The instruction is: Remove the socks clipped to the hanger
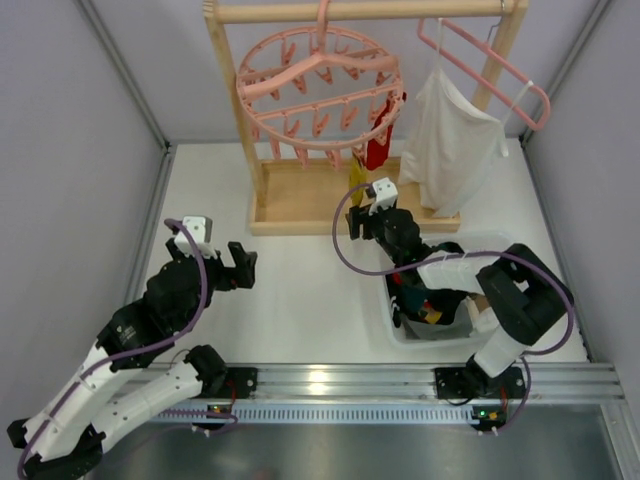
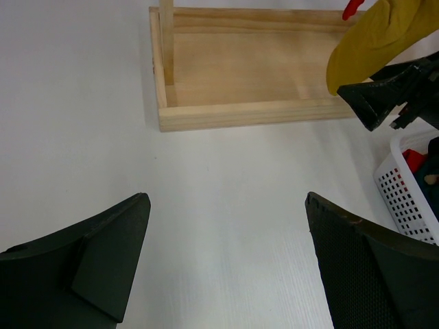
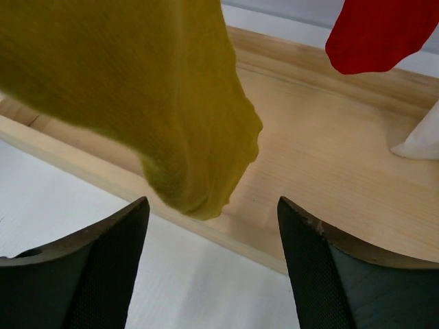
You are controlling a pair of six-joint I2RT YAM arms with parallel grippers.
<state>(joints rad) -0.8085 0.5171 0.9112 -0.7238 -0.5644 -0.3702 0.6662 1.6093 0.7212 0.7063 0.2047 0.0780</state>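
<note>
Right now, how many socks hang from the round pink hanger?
2. A mustard sock hangs just ahead of the right gripper; a red sock hangs beside it. More may be hidden.

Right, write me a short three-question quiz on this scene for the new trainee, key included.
1. True or false: the left claw holds a sock.
2. Which sock's tip hangs just in front of the right claw? A red, B yellow, C teal.
3. Fill in: the loose socks lie in the white ____.
Key: 1 false, it is open and empty over the table. 2 B, the yellow sock. 3 basket.
</note>
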